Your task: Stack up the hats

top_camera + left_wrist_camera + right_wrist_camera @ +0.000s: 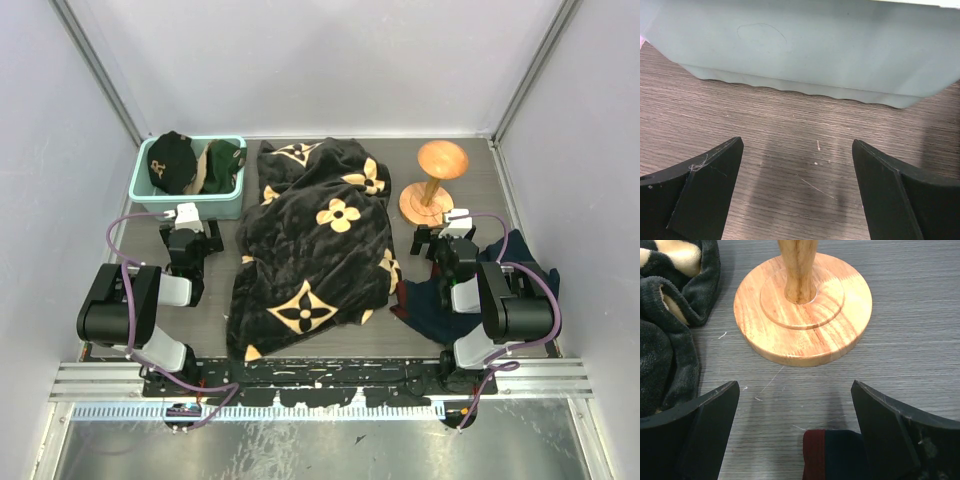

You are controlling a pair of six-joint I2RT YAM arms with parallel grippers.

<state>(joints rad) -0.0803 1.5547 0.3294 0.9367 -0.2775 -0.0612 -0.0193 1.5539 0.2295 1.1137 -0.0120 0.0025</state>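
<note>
Left fingers (700,195) spread open, empty, facing teal bin (805,50) wall; black cap (172,160) and green cap (224,162) inside, straight ahead, left arm (120,305) nearer; right fingers (695,435) open too.

Brightly and evenly lit from overhead by soft white light, bounced off the pale enclosure walls (60,150). Only faint, blurred-edged shadows on the grey tabletop (215,310) in the top view. Folds of the black blanket (315,245) nearly lost in darkness. Dull sheen along the metal rail (90,380) at the near edge. Walls leaning outward from wide-angle distortion. In the left wrist view, a soft shadow under the teal bin (805,45) and a dimmer band ahead of the left end effector (797,150), its black fingers almost featureless. In the right wrist view, crisp wood grain and a pale glare patch on the wooden stand (802,310), with slightly soft edges on the right end effector (795,390).
</note>
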